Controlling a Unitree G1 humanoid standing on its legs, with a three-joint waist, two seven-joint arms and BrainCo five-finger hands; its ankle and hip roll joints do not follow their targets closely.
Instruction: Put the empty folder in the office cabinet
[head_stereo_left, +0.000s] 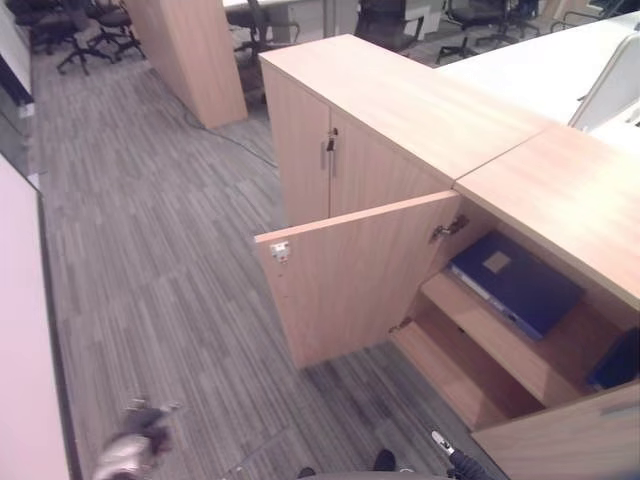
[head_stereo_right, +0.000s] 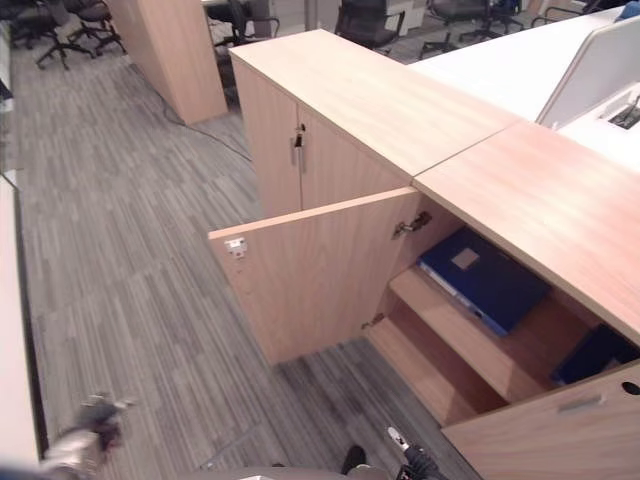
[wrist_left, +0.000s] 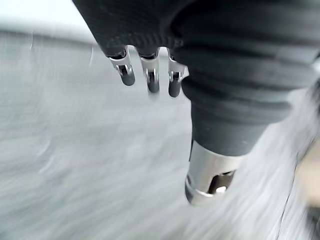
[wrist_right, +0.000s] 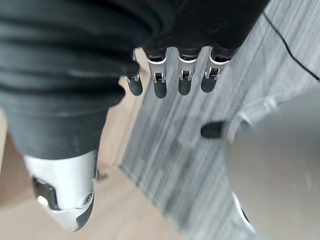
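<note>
Grey striped carpet (head_stereo_left: 160, 250) covers the office floor, with black swivel chairs (head_stereo_left: 75, 30) standing at the far end and a tall wooden partition (head_stereo_left: 190, 55) rising near them. A white desk (head_stereo_left: 545, 70) runs behind a row of low light-wood office cabinets. The farther cabinet (head_stereo_left: 330, 150) has both doors closed, with a key in its lock (head_stereo_left: 330, 142). The nearer office cabinet (head_stereo_left: 545, 195) is open, its left door (head_stereo_left: 350, 275) swung wide out over the carpet.

On the upper shelf (head_stereo_left: 500, 345) of the open cabinet lies the folder (head_stereo_left: 515, 282): dark blue, flat on its side, with a pale square label on its cover and a light edge along its near side. Another dark blue item (head_stereo_left: 615, 362) sits deeper on the right of the same cabinet.

The left robot hand (wrist_left: 147, 75) hangs over the carpet with fingers relaxed and straight, holding nothing. The right robot hand (wrist_right: 170, 82) hangs likewise by the cabinet's edge, fingers straight and empty.
</note>
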